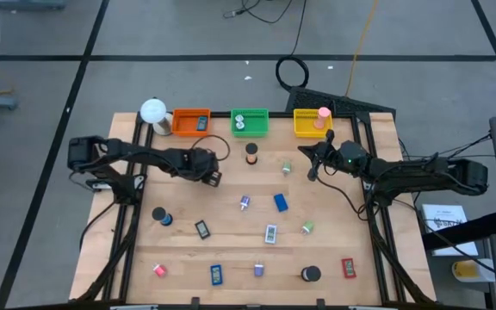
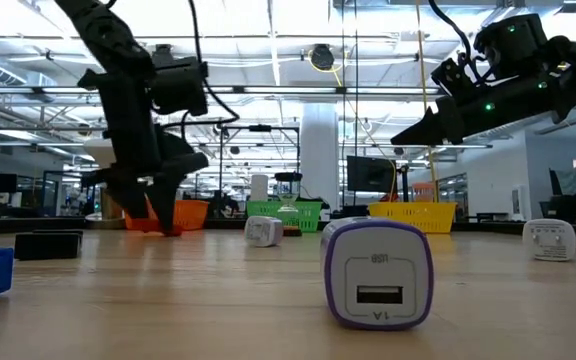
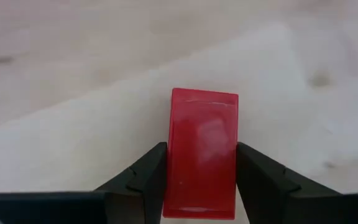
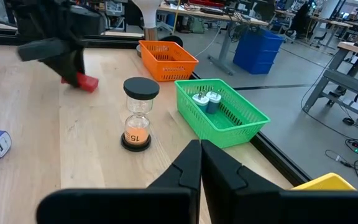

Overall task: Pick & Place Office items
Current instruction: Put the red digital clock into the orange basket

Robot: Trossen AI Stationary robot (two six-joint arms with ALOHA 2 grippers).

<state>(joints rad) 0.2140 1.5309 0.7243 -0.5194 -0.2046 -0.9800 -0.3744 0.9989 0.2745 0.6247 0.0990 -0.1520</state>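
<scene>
left wrist view, left hand (image 3: 201,177) pinching red flat rectangle (image 3: 202,149) just above table (image 3: 73,93); right hand (image 4: 200,163) raised, pressed together

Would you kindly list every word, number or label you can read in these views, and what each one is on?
"1A": below the USB port on the purple-and-white charger.
"15", seen upside down: on the sand timer.
Print on the flat items on the table is too small to read.
</scene>
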